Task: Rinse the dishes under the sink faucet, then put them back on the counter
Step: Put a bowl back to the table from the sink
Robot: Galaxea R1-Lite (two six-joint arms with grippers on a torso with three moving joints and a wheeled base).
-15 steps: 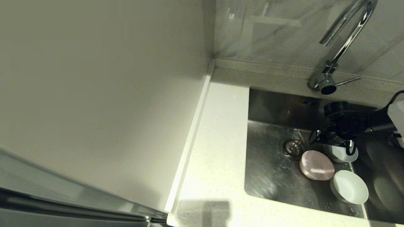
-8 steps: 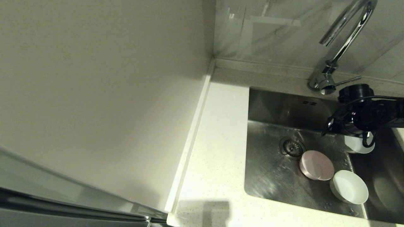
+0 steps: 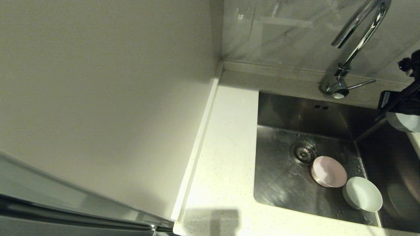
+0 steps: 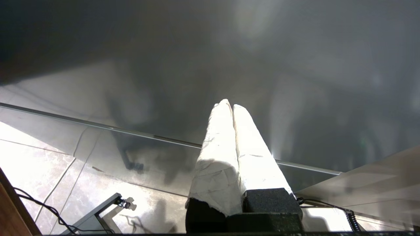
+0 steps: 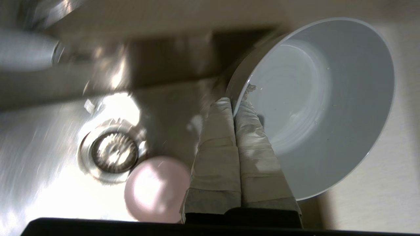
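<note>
My right gripper point(image 5: 233, 100) is shut on the rim of the pale grey-blue bowl point(image 5: 321, 108). It holds the bowl tilted in the air above the sink's right rim, at the right edge of the head view point(image 3: 405, 122). The pink bowl point(image 3: 328, 171) stands upright on the sink point(image 3: 282, 183) floor beside the drain strainer point(image 3: 303, 153). Touching it on the right is the white bowl point(image 3: 362, 193), upright. The chrome faucet point(image 3: 356, 42) rises behind the sink. My left gripper point(image 4: 229, 104) is shut and empty, parked out of the head view.
The cream counter point(image 3: 226, 157) runs along the sink's left side, with a narrow strip on its right point(image 3: 415, 137). A beige wall panel point(image 3: 105, 98) stands at the left. The faucet lever point(image 3: 361, 84) sticks out toward my right arm point(image 3: 402, 100).
My right gripper has lifted the grey-blue bowl off the sink floor and carried it up and to the right, to the sink's right rim. The pink and white bowls have stayed put.
</note>
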